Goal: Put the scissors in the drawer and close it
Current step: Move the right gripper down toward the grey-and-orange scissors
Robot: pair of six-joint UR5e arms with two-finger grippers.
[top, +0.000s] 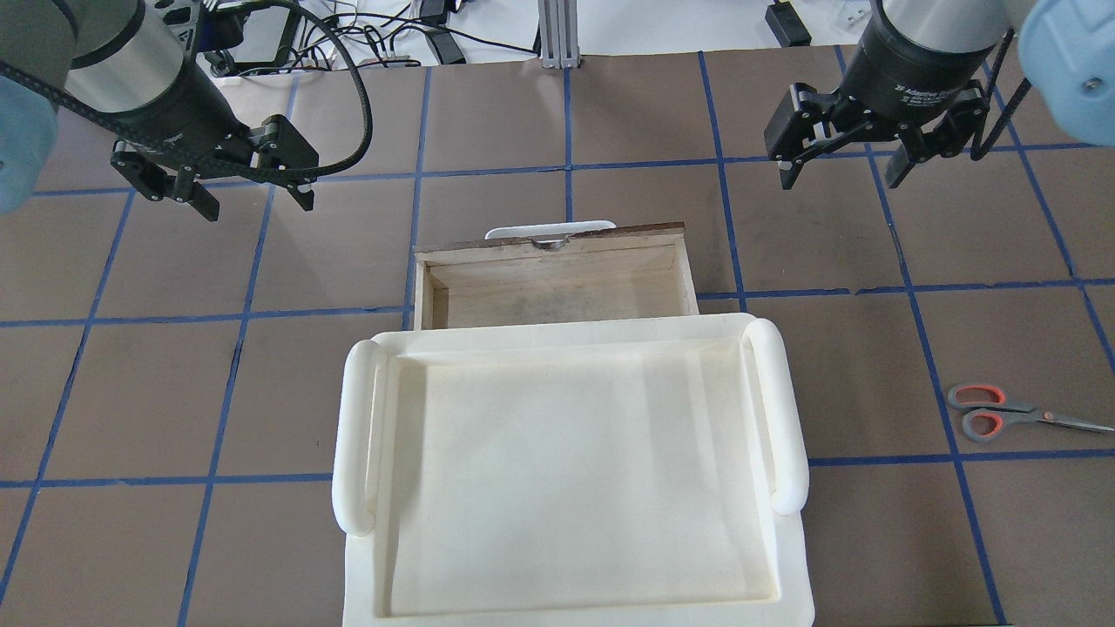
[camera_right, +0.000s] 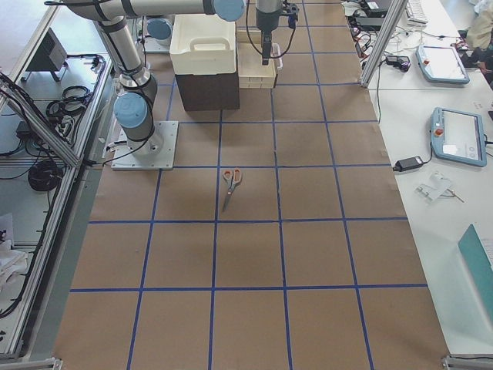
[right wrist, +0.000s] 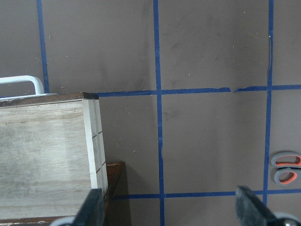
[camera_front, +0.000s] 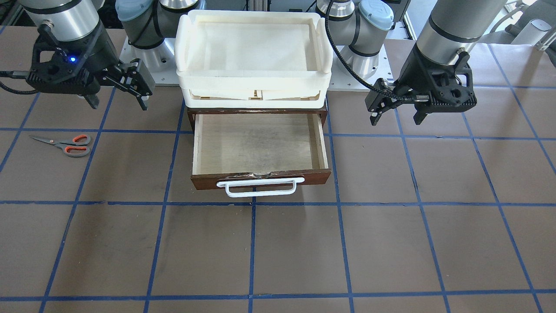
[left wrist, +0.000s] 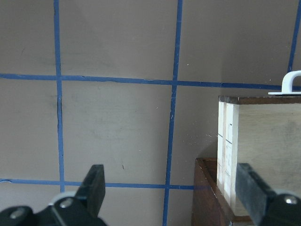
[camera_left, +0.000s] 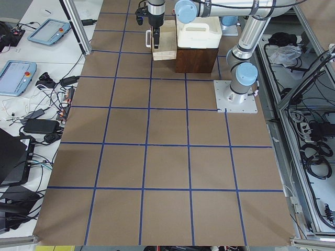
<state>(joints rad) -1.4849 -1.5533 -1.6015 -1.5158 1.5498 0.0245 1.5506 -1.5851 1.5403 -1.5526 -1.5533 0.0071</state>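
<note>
The pulled-out drawer [camera_front: 256,143] is open from above, and only the white tray [camera_front: 254,82] stacked on the cabinet blocks its rear side. The scissors [camera_front: 65,144] lie flat on bare table [camera_front: 304,252] on the robot's right side, well apart from the cabinet.

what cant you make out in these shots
- Scissors: in the right wrist view only the handle loops show. The blades are cut off by the picture's right edge.
- Drawer: in the overhead view the cream tray on top covers the part of its inside nearest the robot.
- Drawer handle: in the left wrist view only one end shows. The rest is cut off by the right edge.
</note>
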